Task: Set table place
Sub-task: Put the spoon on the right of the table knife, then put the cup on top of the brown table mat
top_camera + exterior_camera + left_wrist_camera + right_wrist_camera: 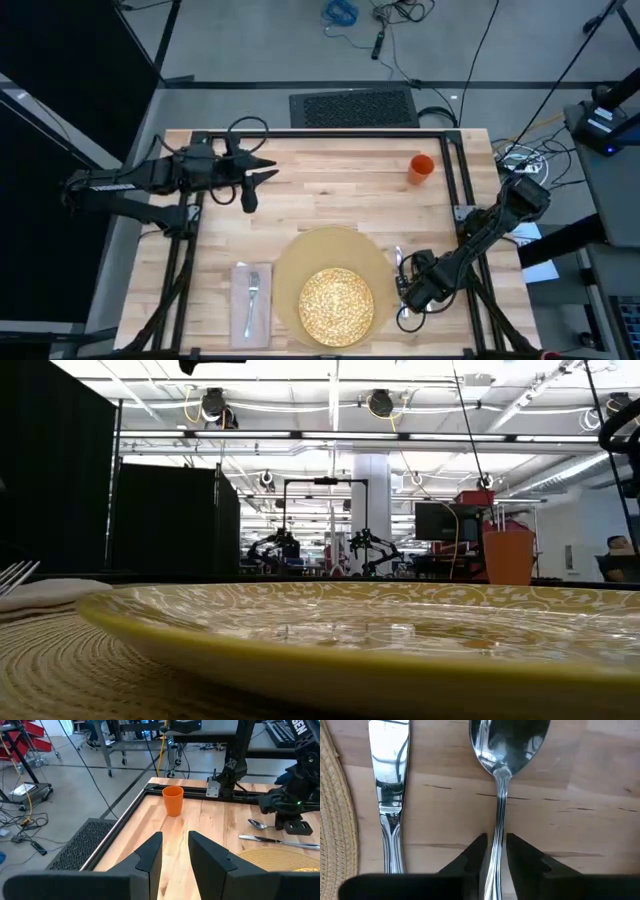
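A yellow speckled plate (337, 305) sits on the round tan placemat (325, 250) near the table's front edge. To their left, a silver fork (253, 290) lies on the beige napkin (243, 305). Right of the placemat a knife (387, 780) and a spoon (507, 740) lie side by side on the wood. My right gripper (408, 292) is low over the spoon, slightly open around its handle. The orange cup (421, 168) stands upright at the far right. My left gripper (255, 182) hovers open over the far left of the table (330, 190), holding nothing. My right gripper has the spoon's handle (498, 827) between its two parted fingers, a little way back from the bowl. The fingers (475, 857) come from above, pointing down, and lie on either side of the handle. The spoon lies flat, its bowl on the wood beside the knife.
A black metal frame (330, 135) rims the table. Cables lie near the right arm's base (520, 160). Bare wood stretches between the cup and the placemat and across the table's middle.
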{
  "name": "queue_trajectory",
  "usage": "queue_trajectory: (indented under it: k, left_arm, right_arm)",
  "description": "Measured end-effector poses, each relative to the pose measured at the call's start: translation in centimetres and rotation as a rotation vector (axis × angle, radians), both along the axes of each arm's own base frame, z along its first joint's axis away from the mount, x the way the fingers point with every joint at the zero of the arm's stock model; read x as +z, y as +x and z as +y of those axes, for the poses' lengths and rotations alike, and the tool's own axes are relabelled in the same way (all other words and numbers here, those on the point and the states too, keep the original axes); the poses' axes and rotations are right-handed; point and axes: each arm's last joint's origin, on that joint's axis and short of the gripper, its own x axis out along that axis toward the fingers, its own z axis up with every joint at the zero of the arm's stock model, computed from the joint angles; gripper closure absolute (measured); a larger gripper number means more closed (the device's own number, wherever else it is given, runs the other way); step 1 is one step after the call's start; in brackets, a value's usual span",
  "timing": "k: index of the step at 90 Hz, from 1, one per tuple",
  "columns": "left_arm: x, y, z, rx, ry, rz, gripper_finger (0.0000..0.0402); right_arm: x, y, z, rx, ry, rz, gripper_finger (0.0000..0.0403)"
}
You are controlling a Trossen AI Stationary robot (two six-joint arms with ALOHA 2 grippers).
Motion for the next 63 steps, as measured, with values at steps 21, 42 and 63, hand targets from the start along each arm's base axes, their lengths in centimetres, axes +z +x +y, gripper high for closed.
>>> queue_trajectory:
  k: [21,42,63]
  left_arm:
    - [0.0,0.0,0.0,0.000,0.000,0.000,0.0320]
    - [0.0,0.0,0.0,0.000,0.000,0.000,0.0320]
    - [0.1,0.0,0.0,0.000,0.002,-0.012,0.0320]
  right_arm:
    - [0.7,0.3,-0.1,0.050,0.047,-0.047,0.0313]
    - [2.8,0.0,-0.8,0.085,0.090,-0.118,0.0307]
    - [4.6,-1.5,-2.9,0.091,0.022,-0.040,0.0307]
